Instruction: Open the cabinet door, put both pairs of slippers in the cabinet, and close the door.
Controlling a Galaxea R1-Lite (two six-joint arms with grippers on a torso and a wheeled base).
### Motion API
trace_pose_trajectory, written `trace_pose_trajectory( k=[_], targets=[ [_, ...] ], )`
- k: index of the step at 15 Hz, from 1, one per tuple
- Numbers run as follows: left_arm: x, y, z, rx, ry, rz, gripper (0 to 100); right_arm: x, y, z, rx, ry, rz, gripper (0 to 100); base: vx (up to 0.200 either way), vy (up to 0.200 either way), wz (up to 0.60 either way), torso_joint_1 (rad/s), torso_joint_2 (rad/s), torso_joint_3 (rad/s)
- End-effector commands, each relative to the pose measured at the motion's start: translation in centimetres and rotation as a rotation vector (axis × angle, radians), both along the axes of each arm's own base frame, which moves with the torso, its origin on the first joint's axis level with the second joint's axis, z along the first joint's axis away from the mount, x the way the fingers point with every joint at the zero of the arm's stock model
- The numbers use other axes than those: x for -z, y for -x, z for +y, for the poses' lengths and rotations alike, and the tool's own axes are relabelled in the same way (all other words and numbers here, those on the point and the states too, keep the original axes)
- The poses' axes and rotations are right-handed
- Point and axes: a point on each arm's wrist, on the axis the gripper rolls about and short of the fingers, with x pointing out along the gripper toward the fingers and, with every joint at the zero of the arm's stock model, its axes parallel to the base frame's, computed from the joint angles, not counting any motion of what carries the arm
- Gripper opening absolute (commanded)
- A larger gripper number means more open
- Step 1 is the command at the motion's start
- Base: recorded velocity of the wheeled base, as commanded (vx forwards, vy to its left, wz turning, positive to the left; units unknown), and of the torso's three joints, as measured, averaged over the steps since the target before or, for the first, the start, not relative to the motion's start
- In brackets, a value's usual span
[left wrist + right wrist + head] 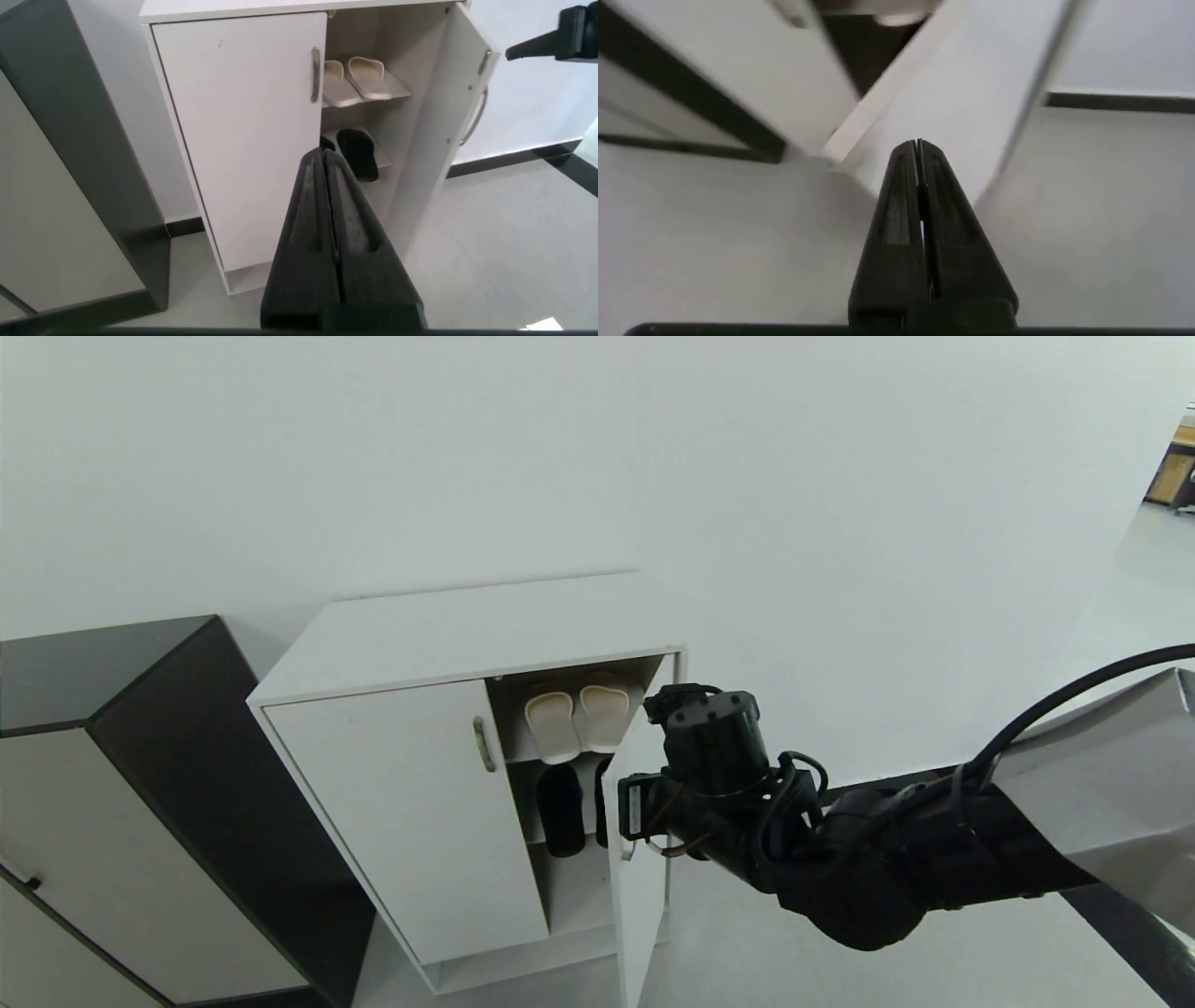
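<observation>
Shelved: white slippers (579, 719), black slippers (562, 812); cabinet door (639, 915) open. Near door's outer face, right gripper (920, 154) clenched, empty — push may be deflected, door left ajar; left gripper (324, 161) clenched, empty.

Plain white cabinet (401, 803), cream slippers (560, 723), black slippers (562, 812)

One cabinet (467, 630) — two doors (411, 812) — one cream slipper pair (579, 717), one black slipper pair (563, 812).

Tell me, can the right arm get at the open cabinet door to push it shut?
Probably yes: the right pincer is shut and sits right by the open door, with nothing between them.
</observation>
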Motion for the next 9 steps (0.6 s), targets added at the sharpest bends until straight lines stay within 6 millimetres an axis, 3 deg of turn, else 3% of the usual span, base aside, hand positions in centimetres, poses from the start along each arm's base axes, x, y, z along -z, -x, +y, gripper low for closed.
trace_pose_trajectory(
  k=[1,9],
  targets=[
    [0.0,0.0,0.0,-0.001,0.001,0.0,0,-0.9,1.6,-0.9,-0.081,-0.045,-0.011,0,0.0,0.0,0.0,0.0,0.0,0.0],
    [0.0,0.0,0.0,0.0,0.001,0.001,0,-2.5,2.4,-2.9,-0.111,0.006,-0.103,0,0.0,0.0,0.0,0.0,0.0,0.0]
  ],
)
